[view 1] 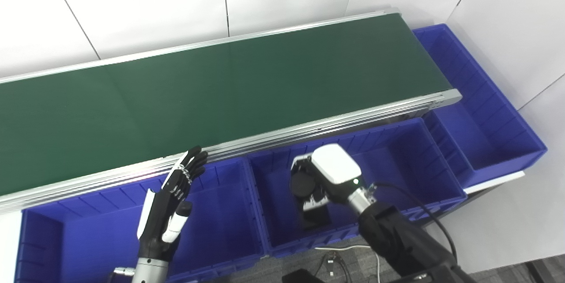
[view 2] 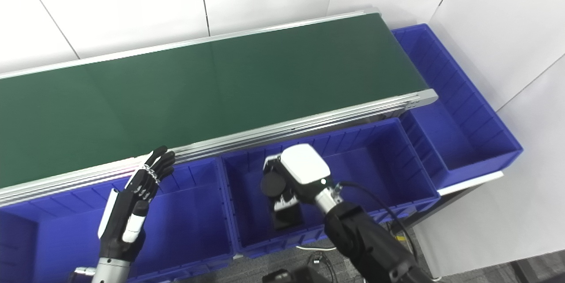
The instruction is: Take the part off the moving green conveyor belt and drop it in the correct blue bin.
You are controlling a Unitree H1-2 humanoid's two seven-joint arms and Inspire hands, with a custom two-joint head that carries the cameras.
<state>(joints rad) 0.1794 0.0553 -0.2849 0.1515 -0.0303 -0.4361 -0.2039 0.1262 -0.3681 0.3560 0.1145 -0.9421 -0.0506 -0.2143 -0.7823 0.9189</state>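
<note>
Left eye view: part [view 1: 315, 216], a dark block, is held over the middle blue bin [view 1: 397, 141] just below the green conveyor belt [view 1: 220, 93], in the right hand [view 1: 322, 179], while the left hand [view 1: 170, 205] hovers open-fingered over the left bin [view 1: 88, 212].

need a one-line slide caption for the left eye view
Bare green conveyor belt; right hand curled over the middle blue bin, left hand open above the left bin.
</note>
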